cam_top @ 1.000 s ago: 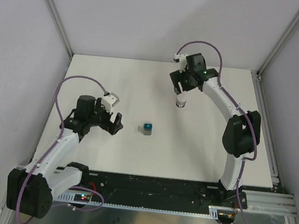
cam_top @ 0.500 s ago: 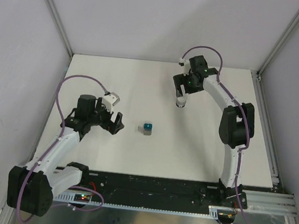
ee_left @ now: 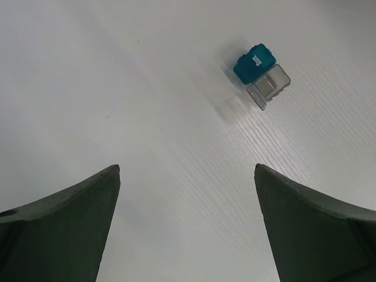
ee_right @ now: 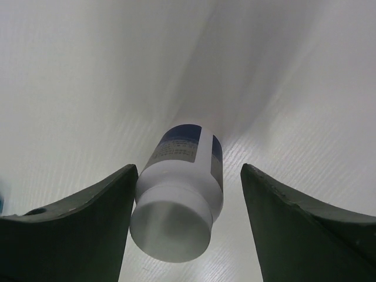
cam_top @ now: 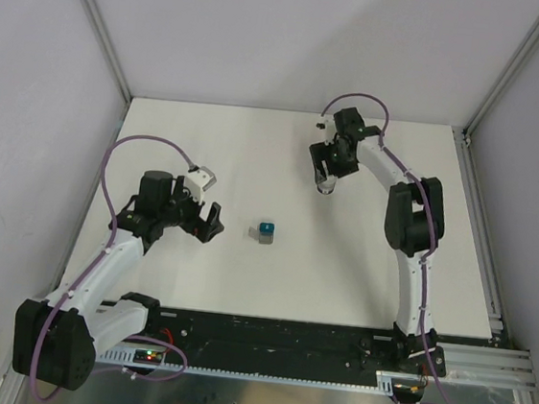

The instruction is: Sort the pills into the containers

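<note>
The containers (cam_top: 265, 230), a tiny joined teal and grey pair, sit mid-table; in the left wrist view the containers (ee_left: 261, 73) lie ahead and to the right, teal lid marked "Sun". My left gripper (cam_top: 207, 223) hangs open to their left, and nothing lies between the left gripper (ee_left: 187, 170) fingers. My right gripper (cam_top: 327, 179) is over a small white capped bottle (cam_top: 325, 187) at the back. In the right wrist view the bottle (ee_right: 182, 194) stands between the open right gripper (ee_right: 189, 170) fingers, against the left one, with a gap to the right one. No pills show.
Grey walls with metal frame posts (cam_top: 95, 24) close the table on three sides. The arm bases sit on a black rail (cam_top: 274, 342) at the near edge.
The right arm's elbow has swung left and toward the back while its gripper stayed over the bottle. The left arm and the containers have not moved.
</note>
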Available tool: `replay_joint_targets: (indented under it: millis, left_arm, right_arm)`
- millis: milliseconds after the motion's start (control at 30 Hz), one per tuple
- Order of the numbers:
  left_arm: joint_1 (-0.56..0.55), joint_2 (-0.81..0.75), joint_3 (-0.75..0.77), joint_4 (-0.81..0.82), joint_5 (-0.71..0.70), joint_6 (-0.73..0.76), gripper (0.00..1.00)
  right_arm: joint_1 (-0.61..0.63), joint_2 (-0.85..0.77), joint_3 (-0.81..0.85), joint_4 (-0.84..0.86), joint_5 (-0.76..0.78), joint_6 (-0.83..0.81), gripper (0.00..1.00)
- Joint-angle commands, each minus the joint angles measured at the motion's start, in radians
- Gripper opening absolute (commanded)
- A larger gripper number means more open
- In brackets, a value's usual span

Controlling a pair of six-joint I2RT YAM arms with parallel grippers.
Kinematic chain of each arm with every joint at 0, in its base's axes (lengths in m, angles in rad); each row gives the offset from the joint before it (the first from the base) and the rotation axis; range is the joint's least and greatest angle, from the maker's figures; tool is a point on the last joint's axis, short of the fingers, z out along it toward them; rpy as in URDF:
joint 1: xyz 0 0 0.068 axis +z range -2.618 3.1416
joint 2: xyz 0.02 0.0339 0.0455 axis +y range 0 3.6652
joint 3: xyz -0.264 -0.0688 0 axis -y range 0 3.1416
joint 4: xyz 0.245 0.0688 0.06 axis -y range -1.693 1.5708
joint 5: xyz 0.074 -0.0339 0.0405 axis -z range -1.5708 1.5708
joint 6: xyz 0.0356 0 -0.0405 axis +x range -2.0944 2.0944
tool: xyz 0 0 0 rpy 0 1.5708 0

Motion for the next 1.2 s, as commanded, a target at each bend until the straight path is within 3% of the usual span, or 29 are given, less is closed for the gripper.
replay_joint_targets:
  millis: [0, 233, 400, 533, 800, 1167]
  left_arm:
    - [0.007, -0.001, 0.048, 0.032, 0.024, -0.009, 1.00]
    - [-0.003, 0.017, 0.107, 0.032, 0.053, -0.028, 1.00]
    - [-0.075, 0.066, 0.200, 0.031, 0.037, -0.044, 1.00]
    - [-0.156, 0.123, 0.297, 0.041, 0.014, -0.073, 1.00]
    - [-0.304, 0.237, 0.492, 0.075, 0.001, -0.078, 1.00]
    - [-0.474, 0.281, 0.534, 0.140, -0.046, 0.019, 1.00]
  right_arm:
    - [-0.001, 0.007, 0.056, -0.016, -0.021, 0.009, 0.72]
    - [0.004, -0.056, 0.048, -0.049, -0.045, -0.005, 0.29]
    - [0.031, -0.167, 0.041, -0.121, -0.095, -0.033, 0.08]
    - [0.065, -0.263, 0.042, -0.192, -0.209, -0.043, 0.02]
    - [0.122, -0.391, 0.075, -0.305, -0.506, -0.071, 0.00]
    - [0.110, -0.481, 0.038, -0.282, -0.753, -0.021, 0.00]
